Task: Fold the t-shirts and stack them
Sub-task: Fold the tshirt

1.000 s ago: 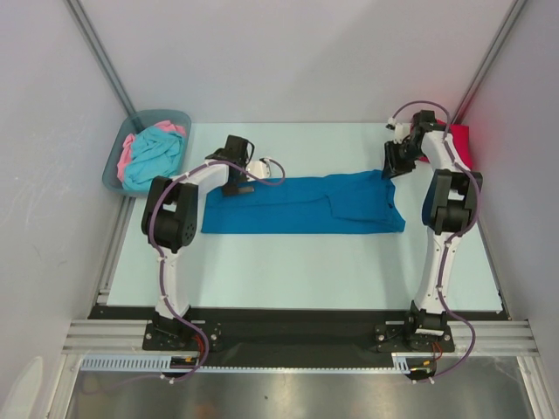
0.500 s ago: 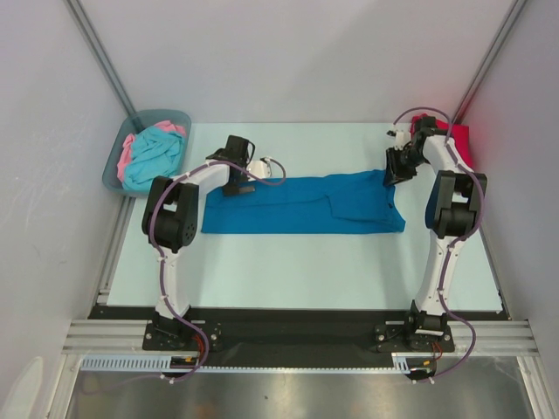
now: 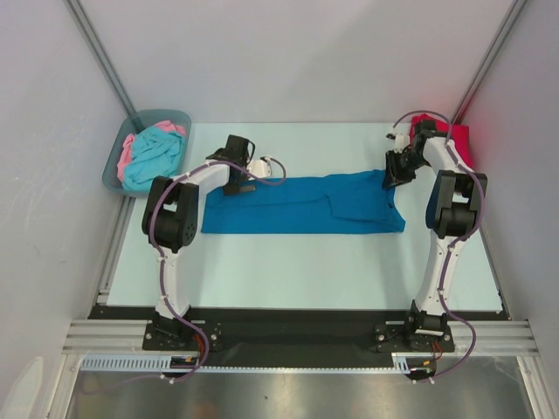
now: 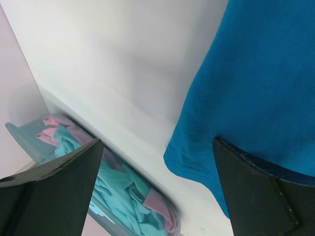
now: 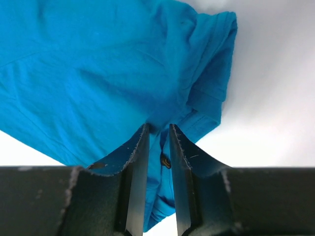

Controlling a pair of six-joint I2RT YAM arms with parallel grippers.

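A deep blue t-shirt [image 3: 297, 205] lies flat across the table, its right part folded over. My left gripper [image 3: 236, 185] is open over the shirt's far left corner. In the left wrist view [image 4: 157, 142] one finger stands over the blue cloth [image 4: 256, 73] and the other in front of the bin. My right gripper [image 3: 390, 177] is at the shirt's far right corner. In the right wrist view [image 5: 157, 127] its fingers are nearly together with blue cloth [image 5: 98, 64] visible between them. A bright red t-shirt [image 3: 458, 144] lies at the far right behind the right arm.
A grey-blue bin [image 3: 113, 170] stands at the far left corner and holds turquoise [image 3: 153, 157] and pink [image 3: 127, 150] shirts. It shows in the left wrist view [image 4: 22, 135] too. Slanted frame posts rise at both rear corners.
My right gripper has moved down and nearer, onto the blue shirt's far right corner. The left arm and the shirt have not visibly moved.
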